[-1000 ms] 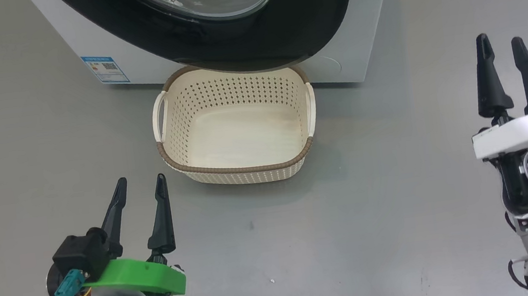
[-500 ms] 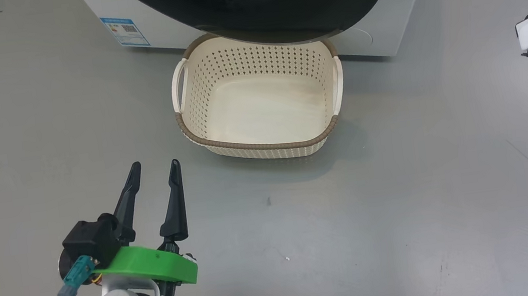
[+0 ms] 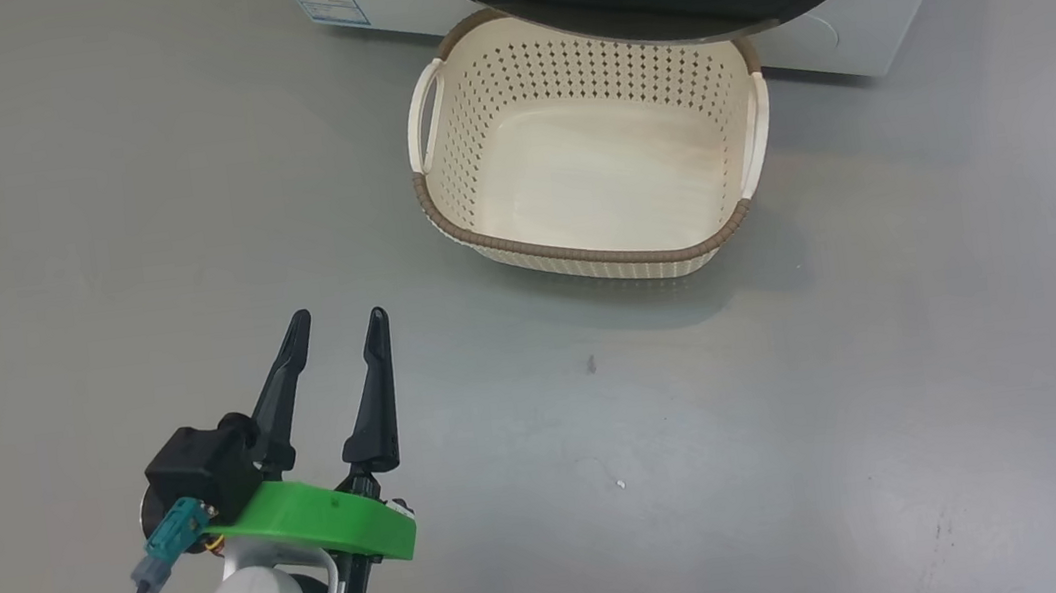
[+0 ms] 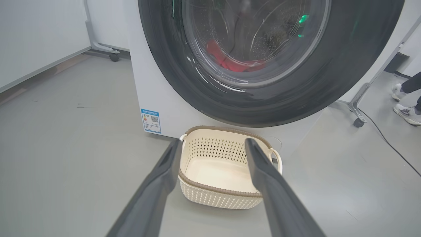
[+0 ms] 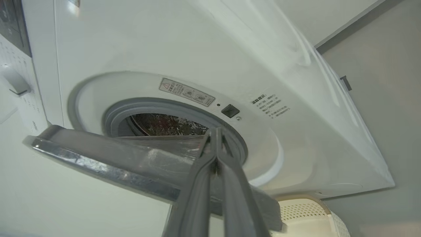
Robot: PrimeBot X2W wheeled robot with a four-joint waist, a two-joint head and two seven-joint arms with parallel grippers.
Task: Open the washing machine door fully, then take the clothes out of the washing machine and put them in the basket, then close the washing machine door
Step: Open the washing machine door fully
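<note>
**A:** What has just changed?

**B:** The right end effector (image 5: 214, 131) had its fingers spread a second ago. Now they are pressed together with nothing between them, and the arm has moved across to the washing machine door (image 5: 98, 158). The head camera has swung too, so the basket's (image 3: 583, 253) shift in that view is no real move.

**A:** And the door?

**B:** It is ajar, not wide. Behind its edge the washing machine (image 5: 197, 49) shows its grey gasket (image 5: 110, 113) and the drum mouth. I'd judge the closed fingers are meant to push from behind the door and swing it out, so the first step isn't finished.

**A:** Where are the clothes?

**B:** The red clothes (image 4: 228, 62) lie in the drum, seen through the glass. The basket sits empty on the floor, right under the door's lower rim.

**A:** The other arm?

**B:** The left end effector (image 3: 338, 314) is held high above the floor, fingers spread and empty, well short of the basket.

**A:** Anything in the way?

**B:** A person's shoes (image 4: 406, 113) are off to the machine's side, well apart.
</note>
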